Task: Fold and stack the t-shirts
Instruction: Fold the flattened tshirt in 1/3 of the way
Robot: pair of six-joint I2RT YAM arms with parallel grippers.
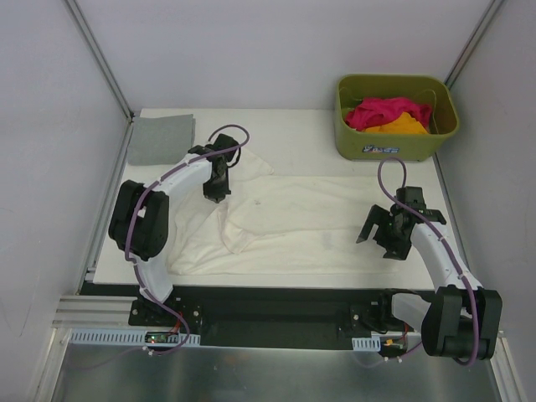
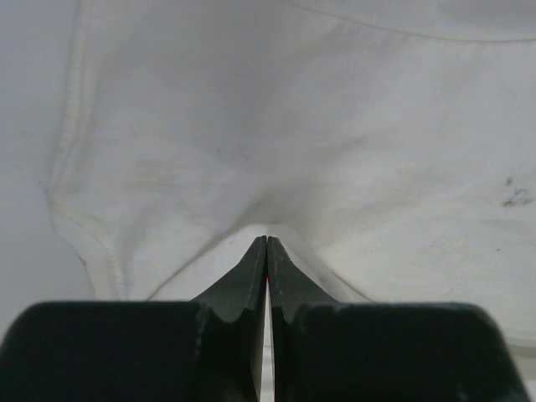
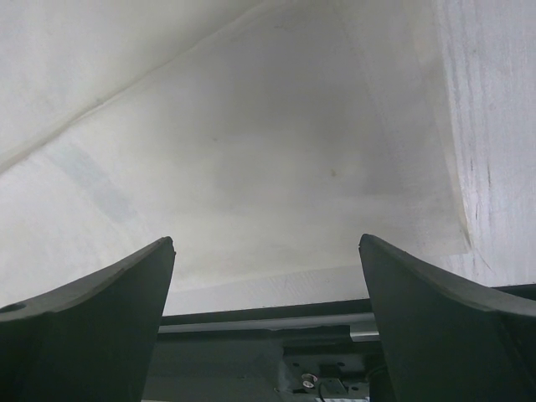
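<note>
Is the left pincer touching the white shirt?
Touching. The left wrist view shows the left pincer shut, with a fold of the white shirt pinched at its tips.

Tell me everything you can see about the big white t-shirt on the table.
The cream-white t-shirt looks like soft cotton and lies spread but rumpled across the table. Its left part is bunched into folds. The left wrist view shows a stitched hem and a few dark specks on the cloth. The left claw is shut on a pinched ridge of the fabric. The right claw is open over its right end; whether it touches is unclear.
</note>
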